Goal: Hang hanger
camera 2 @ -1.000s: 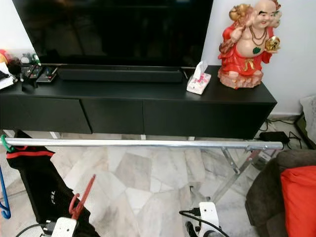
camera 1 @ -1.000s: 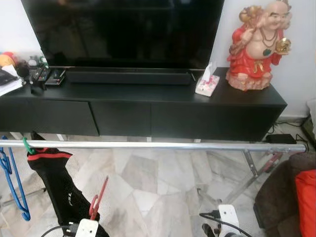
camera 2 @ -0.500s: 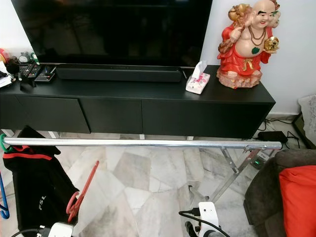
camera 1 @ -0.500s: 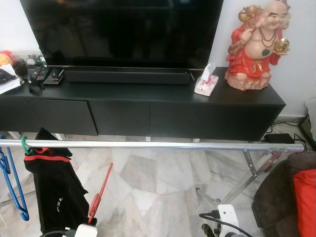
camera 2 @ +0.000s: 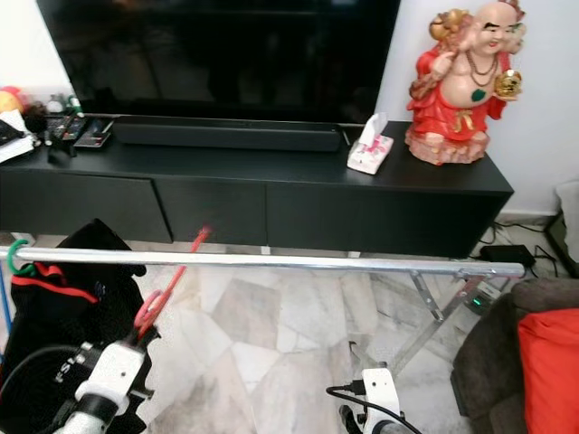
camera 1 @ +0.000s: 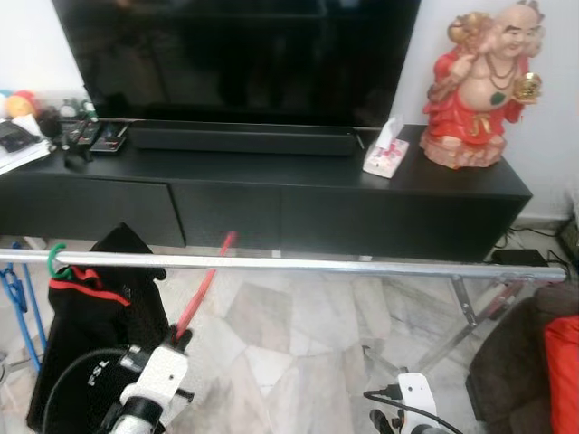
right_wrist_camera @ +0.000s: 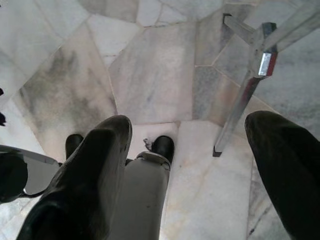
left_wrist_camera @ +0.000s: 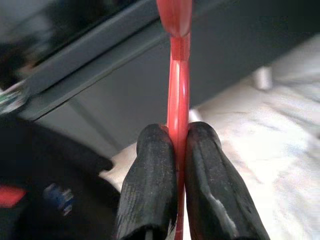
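- We see the red hanger [left_wrist_camera: 178, 95] pinched flat between the two black fingers [left_wrist_camera: 150, 190] of the left gripper [left_wrist_camera: 178, 150] — its thin edge runs straight out from between the pads, which press on it from both sides.
- In the head view the red hanger [camera 1: 204, 287] slants up from the left gripper [camera 1: 178, 339], and its upper end crosses the silver rail [camera 1: 362, 266] and pokes just above it.
- On the rail's left end, a black garment with red trim [camera 1: 95, 325] hangs from a green hook [camera 1: 56, 262], close beside our hanger; a blue hanger [camera 1: 16, 298] hangs further left.
- To the right of the red hanger the rail runs bare as far as its folding leg [camera 1: 466, 312], over marble floor [camera 1: 289, 334].
- Behind the rail stands a black TV cabinet [camera 1: 271, 194] carrying a television [camera 1: 235, 54], a tissue box [camera 1: 384, 155] and a red figurine [camera 1: 484, 86].
- The right gripper [right_wrist_camera: 185, 165] hangs low over the floor, its fingers spread wide apart and holding nothing.
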